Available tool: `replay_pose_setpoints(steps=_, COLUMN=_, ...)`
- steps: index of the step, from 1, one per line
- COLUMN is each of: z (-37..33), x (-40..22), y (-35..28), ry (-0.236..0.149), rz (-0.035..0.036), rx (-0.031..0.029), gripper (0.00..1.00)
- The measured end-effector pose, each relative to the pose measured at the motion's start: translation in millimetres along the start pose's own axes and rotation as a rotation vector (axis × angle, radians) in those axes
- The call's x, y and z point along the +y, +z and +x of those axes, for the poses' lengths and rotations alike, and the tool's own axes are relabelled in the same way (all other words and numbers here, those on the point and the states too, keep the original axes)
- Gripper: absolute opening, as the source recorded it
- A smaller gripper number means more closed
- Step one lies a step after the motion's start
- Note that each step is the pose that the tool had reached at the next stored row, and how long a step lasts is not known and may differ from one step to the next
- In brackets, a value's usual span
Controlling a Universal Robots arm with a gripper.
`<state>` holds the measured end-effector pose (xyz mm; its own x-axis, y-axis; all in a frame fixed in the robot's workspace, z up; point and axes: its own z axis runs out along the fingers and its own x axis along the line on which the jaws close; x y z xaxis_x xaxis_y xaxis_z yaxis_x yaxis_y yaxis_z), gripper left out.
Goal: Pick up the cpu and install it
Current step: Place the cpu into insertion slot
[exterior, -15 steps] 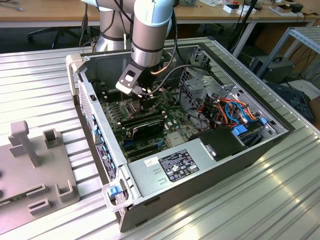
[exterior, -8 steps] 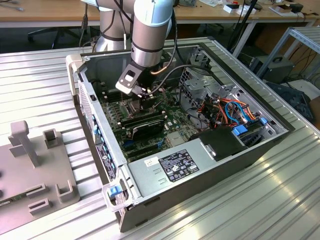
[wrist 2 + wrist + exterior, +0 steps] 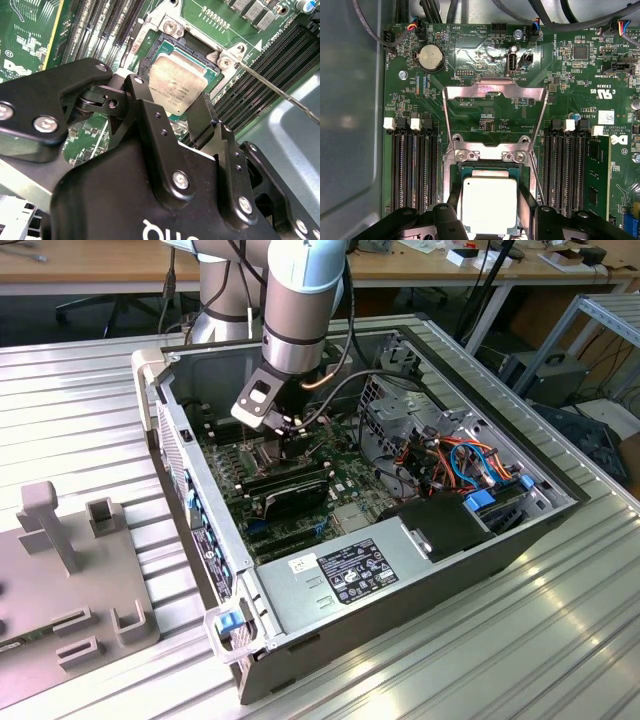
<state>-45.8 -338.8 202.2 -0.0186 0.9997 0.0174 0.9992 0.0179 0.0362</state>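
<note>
1. Between the black fingers (image 3: 202, 112), in both wrist views, lies the cpu (image 3: 490, 202), its dull silver top facing the cameras. It is almost square, so no long axis matters. Its edges run parallel to the edges of the socket (image 3: 490, 170) beneath it.
2. I read the gripper (image 3: 490, 212) as clenched on the chip. A finger presses against each of two opposite edges, and I see no gap on either side.
3. What matters most to me is the chip over the socket. The cpu covers most of the opening, yet a strip of the socket shows past it on the side toward the load frame (image 3: 492, 92). I judge the chip is raised above the seat or sits slightly off it. I cannot tell which.
4. That load frame stands swung open and away from the opening, and the thin lever (image 3: 272, 90) lies off to one side. Neither crosses the chip.
5. Rows of memory slots (image 3: 415, 170) flank the socket on both sides of the motherboard (image 3: 470, 50), near the fingers but apart from them.
6. Seen from outside, the arm reaches down into the open computer case (image 3: 400, 585). The gripper (image 3: 290, 445) is in the upper half of that frame, a little toward the exterior view's left of centre, low over the board.
</note>
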Motion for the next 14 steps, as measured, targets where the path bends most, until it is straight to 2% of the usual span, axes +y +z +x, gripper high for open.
replay_pose_setpoints(steps=14, z=-0.1, x=-0.1, y=3.0, ry=0.000, rz=0.0000, rx=-0.0002, gripper=0.54)
